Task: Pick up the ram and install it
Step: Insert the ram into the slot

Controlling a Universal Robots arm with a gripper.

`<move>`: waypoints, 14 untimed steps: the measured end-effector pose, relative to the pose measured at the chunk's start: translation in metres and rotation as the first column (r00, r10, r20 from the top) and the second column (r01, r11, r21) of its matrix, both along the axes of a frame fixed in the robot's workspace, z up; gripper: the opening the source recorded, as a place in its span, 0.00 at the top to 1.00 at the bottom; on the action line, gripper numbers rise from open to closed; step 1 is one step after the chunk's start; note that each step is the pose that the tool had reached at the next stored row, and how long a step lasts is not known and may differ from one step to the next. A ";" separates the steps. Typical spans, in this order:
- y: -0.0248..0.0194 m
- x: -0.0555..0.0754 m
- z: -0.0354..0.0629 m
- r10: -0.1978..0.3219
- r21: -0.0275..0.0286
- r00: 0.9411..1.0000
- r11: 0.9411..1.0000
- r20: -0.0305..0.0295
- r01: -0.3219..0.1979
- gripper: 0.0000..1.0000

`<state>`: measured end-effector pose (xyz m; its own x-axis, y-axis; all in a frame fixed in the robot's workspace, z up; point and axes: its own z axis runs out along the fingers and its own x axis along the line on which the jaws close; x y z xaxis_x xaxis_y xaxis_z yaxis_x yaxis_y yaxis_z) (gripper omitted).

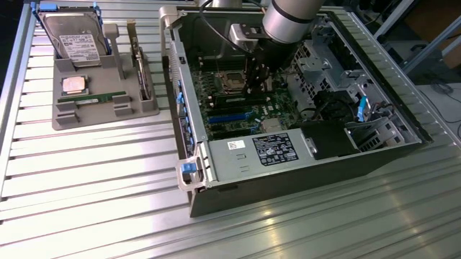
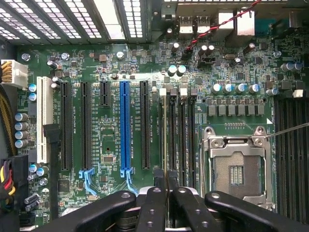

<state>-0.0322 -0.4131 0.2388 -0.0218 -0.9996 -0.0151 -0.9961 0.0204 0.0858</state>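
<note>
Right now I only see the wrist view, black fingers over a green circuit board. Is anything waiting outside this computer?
Observer: Yes. On the exterior view's left, a grey tray holds a second ram stick standing on its long edge.
Operator: The gripper pinches the ram here. Anything else on that tray?
Observer: A hard drive stands upright in it.
Operator: And the computer?
Observer: Its case lies open-side up on a ribbed metal table.

**Lighting check: hard overhead glare, shaded case**

Overhead light is striking the ribbed metal table (image 1: 108, 162) and laying bright streaks across the exterior view's lower half. The computer case (image 1: 288, 186) interior is sitting in shadow. In the wrist view, the motherboard (image 2: 111, 140) is showing evenly lit, and the vent grille (image 2: 43, 21) is flaring white.
</note>
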 end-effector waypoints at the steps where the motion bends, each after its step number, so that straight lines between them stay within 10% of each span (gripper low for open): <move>1: 0.0003 -0.001 -0.0002 0.000 0.000 1.000 1.000 0.000 0.000 0.88; 14: 0.0008 -0.001 -0.0030 0.000 0.000 1.000 1.000 0.000 0.000 0.88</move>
<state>-0.0336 -0.4123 0.2358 -0.0217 -0.9996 -0.0152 -0.9961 0.0203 0.0858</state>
